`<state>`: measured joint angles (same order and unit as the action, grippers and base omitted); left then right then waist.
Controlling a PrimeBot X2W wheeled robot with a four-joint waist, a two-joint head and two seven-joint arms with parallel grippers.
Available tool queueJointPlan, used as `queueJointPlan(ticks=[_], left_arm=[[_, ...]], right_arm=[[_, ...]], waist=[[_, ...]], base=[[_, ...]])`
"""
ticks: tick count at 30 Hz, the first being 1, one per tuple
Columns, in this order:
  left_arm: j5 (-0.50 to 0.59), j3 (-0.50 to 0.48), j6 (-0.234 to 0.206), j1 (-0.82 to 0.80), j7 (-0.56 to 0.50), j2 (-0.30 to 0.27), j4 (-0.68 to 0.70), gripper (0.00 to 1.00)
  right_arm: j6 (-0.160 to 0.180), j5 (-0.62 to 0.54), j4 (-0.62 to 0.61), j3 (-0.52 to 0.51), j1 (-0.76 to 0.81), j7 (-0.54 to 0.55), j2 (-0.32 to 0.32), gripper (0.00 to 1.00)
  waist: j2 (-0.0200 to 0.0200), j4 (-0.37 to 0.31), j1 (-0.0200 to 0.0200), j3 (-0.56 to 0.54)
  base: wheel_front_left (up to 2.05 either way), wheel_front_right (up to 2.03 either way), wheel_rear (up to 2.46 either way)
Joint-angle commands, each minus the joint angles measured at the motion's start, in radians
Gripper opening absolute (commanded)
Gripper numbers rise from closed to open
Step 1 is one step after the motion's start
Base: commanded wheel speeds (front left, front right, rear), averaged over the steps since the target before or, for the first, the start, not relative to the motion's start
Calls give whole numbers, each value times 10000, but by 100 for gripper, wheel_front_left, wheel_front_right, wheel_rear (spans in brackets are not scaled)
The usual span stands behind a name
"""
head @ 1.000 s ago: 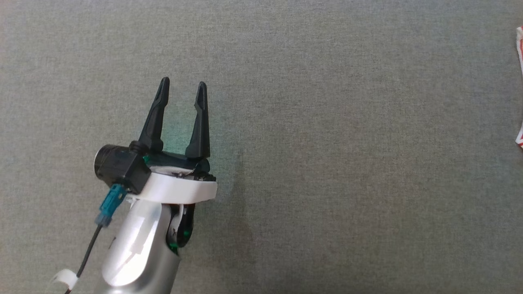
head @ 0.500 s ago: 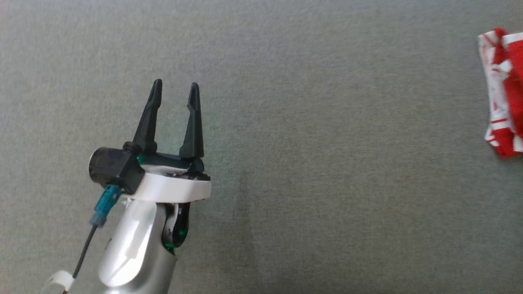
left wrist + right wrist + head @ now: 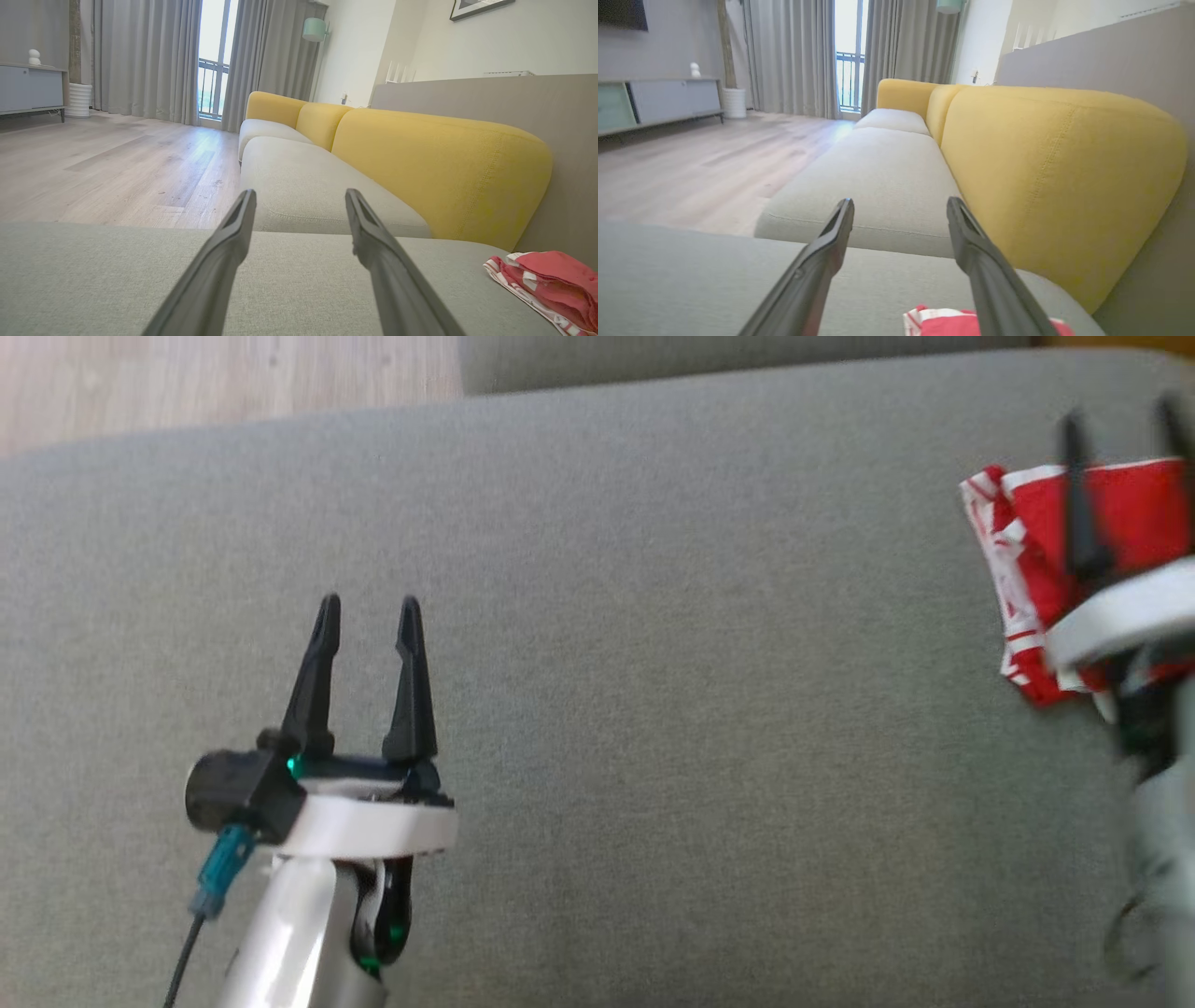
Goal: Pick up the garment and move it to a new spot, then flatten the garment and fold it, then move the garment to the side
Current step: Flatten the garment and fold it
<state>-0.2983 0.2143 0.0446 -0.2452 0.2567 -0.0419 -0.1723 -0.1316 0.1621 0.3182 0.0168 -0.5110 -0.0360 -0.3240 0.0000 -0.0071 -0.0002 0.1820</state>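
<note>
A grey fabric cushion [image 3: 653, 709] is seen from above by the head view and skimmed low by both wrist views, aimed toward a yellow padded backrest [image 3: 439, 163].

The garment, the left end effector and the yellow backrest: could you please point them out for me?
garment [image 3: 1027, 537], head view, red cloth near its left edge.
left end effector [image 3: 369, 607], head view, midway between its fingertips.
yellow backrest [image 3: 434, 168], left wrist view, front face of the nearest cushion.
</note>
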Motion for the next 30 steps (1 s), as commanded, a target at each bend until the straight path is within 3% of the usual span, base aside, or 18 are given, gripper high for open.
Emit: queueJointPlan(ticks=[1,6,11,19,30], left_arm=[[26,-383,16,43,51,-83,396,100],[-227,-255,-6,503,51,-83,444,100],[-424,-21,25,780,51,-83,337,100],[-861,-186,-53,1248,51,-83,458,100],[-842,-218,3,1313,51,-83,345,100]], right_arm=[[9,198,-615,65,538,-215,550,100],[9,241,-1096,-44,1807,-756,1984,100],[9,183,-1174,-26,2797,-1258,2541,100],[9,665,-1014,-62,3801,-1966,2733,100],[9,596,-889,4,3767,-2078,2736,100]], waist=[[0,-94,2,-383],[0,-95,2,-713],[0,-42,2,-897],[0,-7,2,-1102],[0,46,2,-1191]], base=[[0,0,0],[0,0,0],[0,0,0],[0,0,0],[0,0,0]])
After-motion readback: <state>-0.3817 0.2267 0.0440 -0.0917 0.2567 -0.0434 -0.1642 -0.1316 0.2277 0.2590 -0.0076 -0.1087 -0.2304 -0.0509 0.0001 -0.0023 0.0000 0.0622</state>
